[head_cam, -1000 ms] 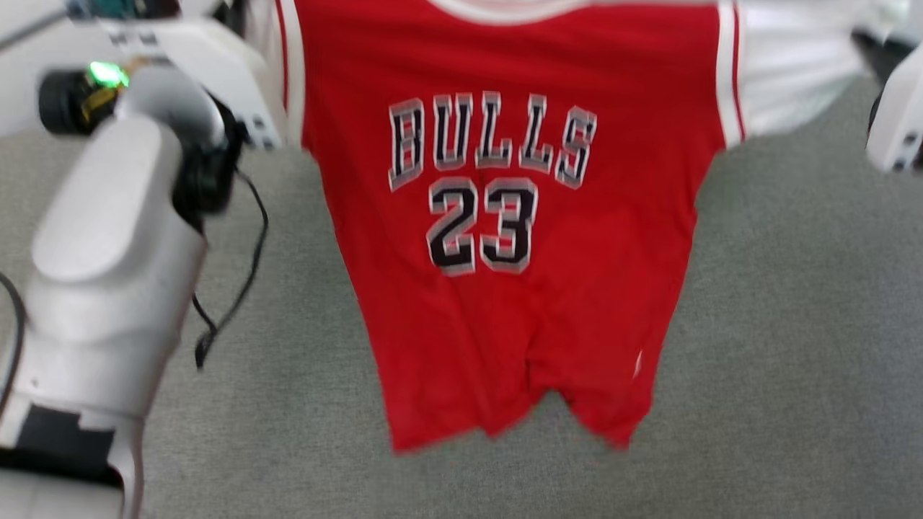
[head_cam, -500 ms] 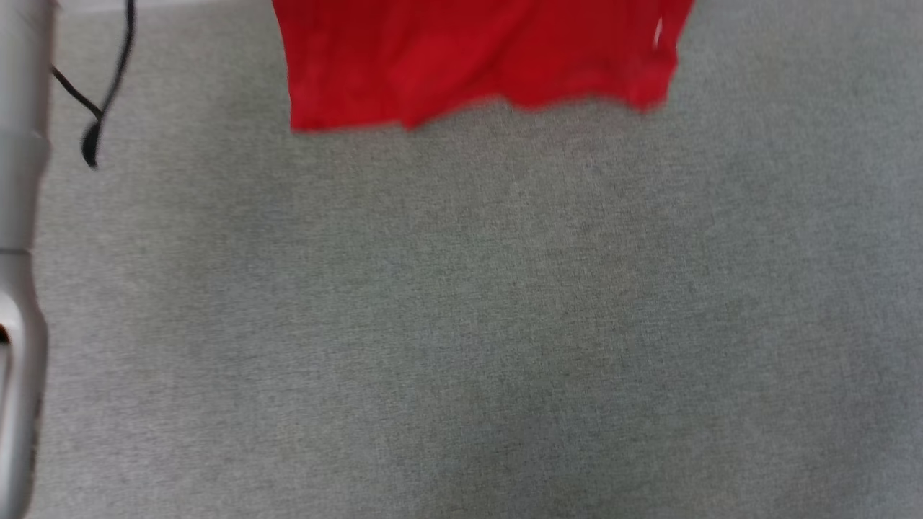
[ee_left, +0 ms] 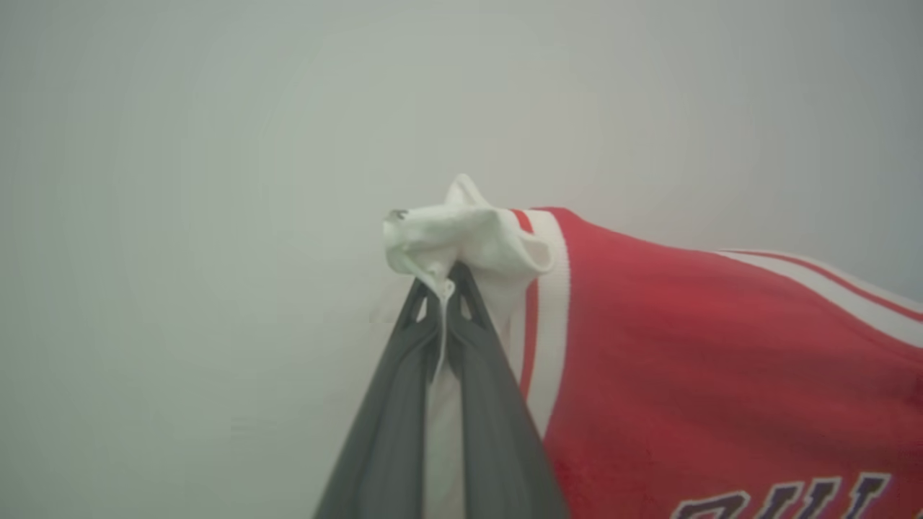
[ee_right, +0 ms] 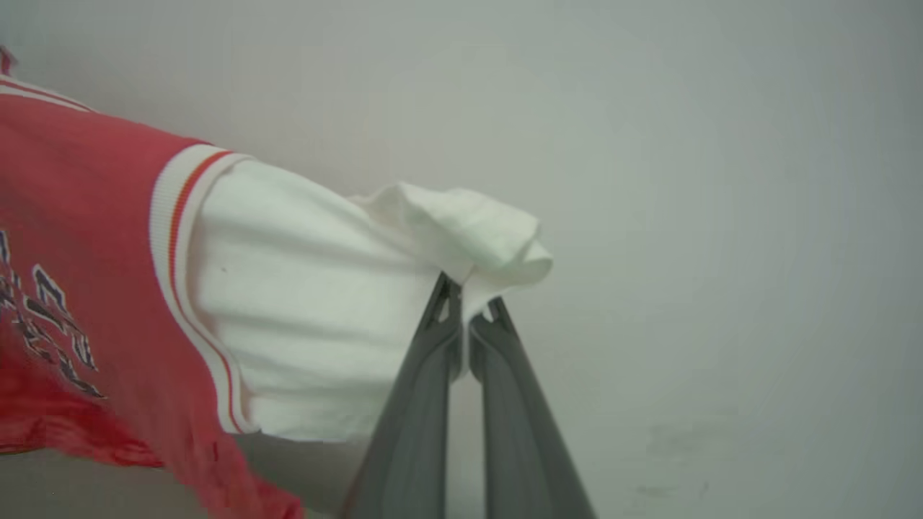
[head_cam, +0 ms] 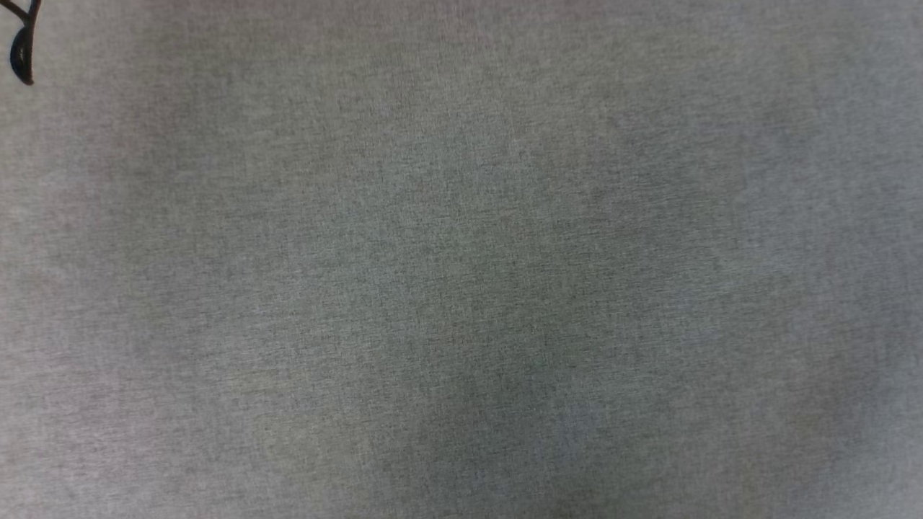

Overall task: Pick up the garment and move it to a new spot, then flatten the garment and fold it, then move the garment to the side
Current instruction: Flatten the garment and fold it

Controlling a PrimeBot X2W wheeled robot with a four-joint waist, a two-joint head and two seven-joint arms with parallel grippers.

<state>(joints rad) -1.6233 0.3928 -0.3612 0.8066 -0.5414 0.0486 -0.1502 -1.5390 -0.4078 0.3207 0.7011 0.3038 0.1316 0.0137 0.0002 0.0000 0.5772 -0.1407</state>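
Observation:
The garment [ee_left: 685,346], a red jersey with white sleeves and striped trim, hangs in the air between my two grippers. In the left wrist view my left gripper [ee_left: 441,285] is shut on a bunched white sleeve end, with the red body and part of the chest lettering spreading to the right. In the right wrist view my right gripper [ee_right: 467,292] is shut on the other white sleeve's [ee_right: 317,303] bunched edge, and the red body [ee_right: 79,238] falls away to the left.
The head view looks down on a grey fabric surface [head_cam: 461,288], with a loop of black cable [head_cam: 21,50] at its top left corner. Behind the garment in both wrist views stands a plain pale wall [ee_left: 180,216].
The head camera has tilted down: the jersey and the left arm have slid up out of the head view, leaving grey fabric. Both grips on the sleeves are unchanged.

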